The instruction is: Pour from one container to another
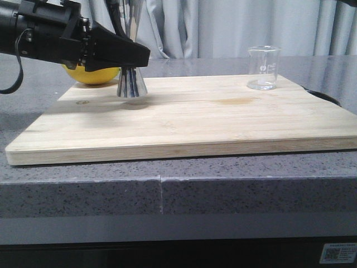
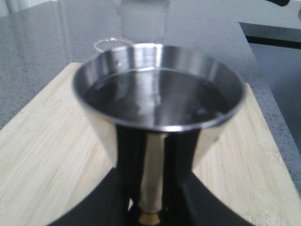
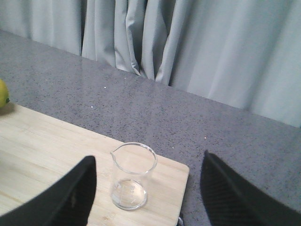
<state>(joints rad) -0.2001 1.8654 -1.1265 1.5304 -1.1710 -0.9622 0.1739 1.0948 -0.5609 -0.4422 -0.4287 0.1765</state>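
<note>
White scale marks are printed on the beaker [image 1: 263,68], too faint to read, and a small label on the counter front below has tiny print and a code that can't be made out either. The beaker stands upright on the far right corner of the cutting board [image 1: 184,120], well apart from the jigger [image 1: 131,82] at the board's far left. Behind the jigger, a yellow fruit [image 1: 92,75] sits on the board's far left corner.

The front view hides the jigger's waist behind the left gripper [image 1: 136,54]. The left wrist view looks straight into its upper cup, with the gold band at the waist between dark fingers [image 2: 101,207] clamped on it.

From the right wrist view, the right gripper [image 3: 148,188] hangs spread wide, its fingers [image 3: 66,195] either side of the beaker, touching nothing.
</note>
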